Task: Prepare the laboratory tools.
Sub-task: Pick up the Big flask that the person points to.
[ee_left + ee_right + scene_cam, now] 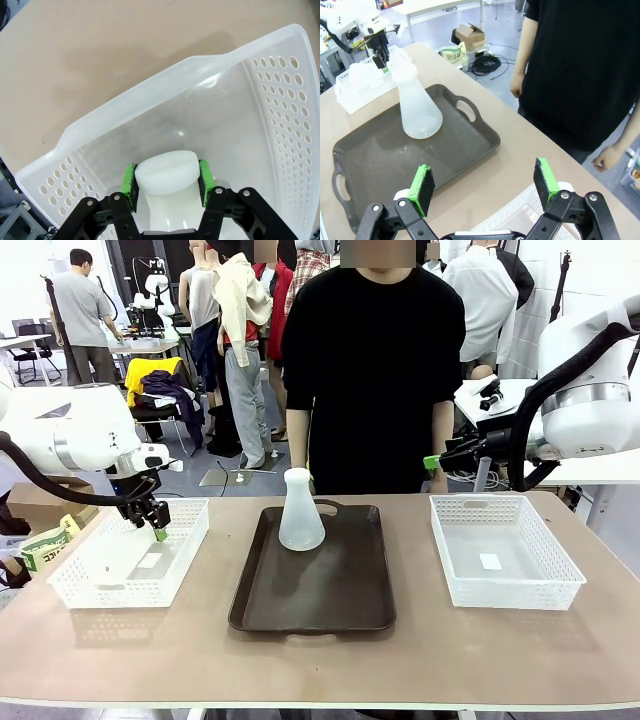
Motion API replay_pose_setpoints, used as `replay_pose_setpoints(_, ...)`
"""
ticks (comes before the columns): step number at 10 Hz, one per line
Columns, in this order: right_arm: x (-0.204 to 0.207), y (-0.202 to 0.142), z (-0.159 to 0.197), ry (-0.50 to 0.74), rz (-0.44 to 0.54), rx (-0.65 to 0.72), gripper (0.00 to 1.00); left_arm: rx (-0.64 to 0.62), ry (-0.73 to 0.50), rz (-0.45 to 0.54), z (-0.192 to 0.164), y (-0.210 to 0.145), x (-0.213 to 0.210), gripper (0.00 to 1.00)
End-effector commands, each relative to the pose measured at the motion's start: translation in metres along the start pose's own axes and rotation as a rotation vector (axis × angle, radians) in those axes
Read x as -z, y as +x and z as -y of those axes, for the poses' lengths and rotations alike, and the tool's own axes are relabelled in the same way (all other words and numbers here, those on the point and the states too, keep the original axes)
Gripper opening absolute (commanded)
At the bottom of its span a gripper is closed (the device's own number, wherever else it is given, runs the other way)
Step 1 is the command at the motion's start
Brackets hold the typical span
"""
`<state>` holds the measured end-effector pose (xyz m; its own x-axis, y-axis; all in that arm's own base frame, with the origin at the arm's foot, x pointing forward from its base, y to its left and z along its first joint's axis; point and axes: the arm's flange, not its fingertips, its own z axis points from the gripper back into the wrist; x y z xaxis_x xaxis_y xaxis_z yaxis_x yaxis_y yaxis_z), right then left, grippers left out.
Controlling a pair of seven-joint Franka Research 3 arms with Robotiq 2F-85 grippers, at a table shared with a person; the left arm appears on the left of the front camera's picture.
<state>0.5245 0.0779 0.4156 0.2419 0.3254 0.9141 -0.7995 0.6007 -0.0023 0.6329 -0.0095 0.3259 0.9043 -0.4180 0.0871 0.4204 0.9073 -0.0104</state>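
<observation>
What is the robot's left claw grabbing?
The left claw grips a flask by the top of its neck, inside the white basket.

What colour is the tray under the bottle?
Dark brown. The tray shows best in the front view, beneath the flask.

No lettering, number or brand mark can be read anywhere in these views. The right-hand mesh basket (505,550) carries a small white label (489,561) on its floor; its face appears blank, though it is too small to say for certain. A similar pale patch (150,561) lies on the floor of the left-hand mesh basket (130,555), equally unreadable. Beside the table's left edge stands a green-and-white package (45,545), also seen in the right wrist view (452,54); it bears printed matter, but the print is too small and blurred to make out.
</observation>
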Motion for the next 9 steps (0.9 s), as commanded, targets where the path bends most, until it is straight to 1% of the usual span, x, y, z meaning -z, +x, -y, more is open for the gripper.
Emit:
replay_pose_setpoints(1, -0.0006, -0.0009, -0.0001, 0.004, -0.009, 0.006, 1.0, -0.014, 0.027, -0.017, 0.0017, 0.0012, 0.0026, 0.0)
replay_pose_setpoints(3, -0.0006, -0.0009, -0.0001, 0.004, -0.009, 0.006, 1.0, -0.014, 0.03, -0.021, 0.0033, 0.0013, 0.0026, 0.0)
replay_pose_setpoints(4, -0.0006, -0.0009, -0.0001, 0.004, -0.009, 0.006, 1.0, -0.022, 0.012, -0.022, 0.0049, 0.0008, 0.0031, 0.0)
replay_pose_setpoints(5, -0.0006, -0.0009, -0.0001, 0.004, -0.009, 0.006, 1.0, -0.067, -0.017, -0.035, 0.0064, -0.0015, 0.0047, 0.0)
replay_pose_setpoints(6, -0.0006, -0.0009, -0.0001, 0.004, -0.009, 0.006, 1.0, -0.002, 0.002, -0.003, 0.0023, 0.0008, 0.0002, 0.0)
replay_pose_setpoints(9, -0.0006, -0.0009, -0.0001, 0.004, -0.009, 0.006, 1.0, -0.002, 0.002, -0.003, 0.0023, 0.0008, 0.0002, 0.0)
